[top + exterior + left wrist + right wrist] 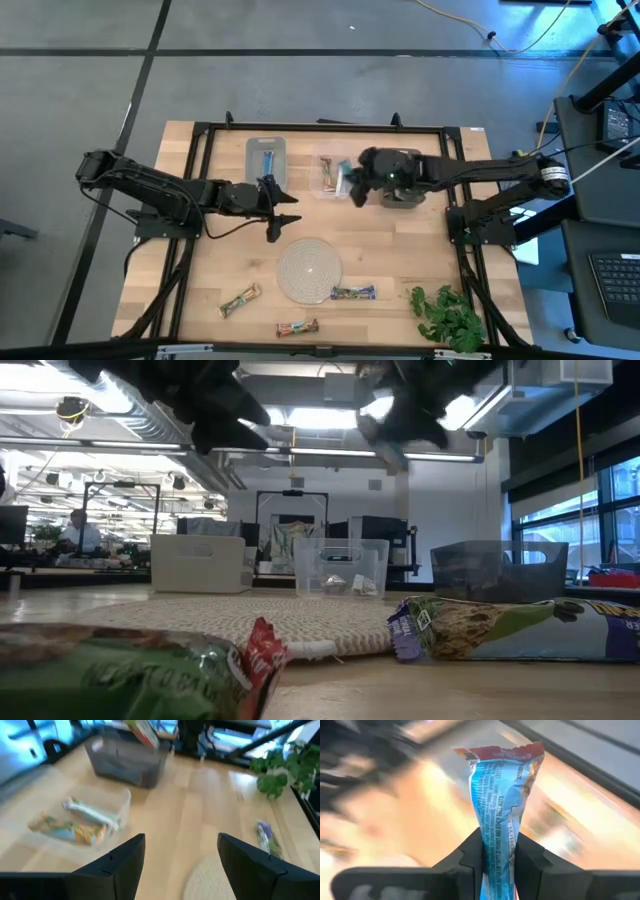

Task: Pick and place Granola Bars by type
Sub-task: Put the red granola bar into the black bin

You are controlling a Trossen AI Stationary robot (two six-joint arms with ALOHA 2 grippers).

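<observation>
Right claw (497, 857) pinches a blue granola bar (499, 805) mid-wrapper — light, crinkly, slippery; left claw (180, 865) gapes empty near bench centre.

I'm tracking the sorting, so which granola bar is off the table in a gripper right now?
The blue bar, pinched upright in the right gripper near the clear bin. The other loose bars lie flat by the mat; the left gripper is open and empty.
</observation>
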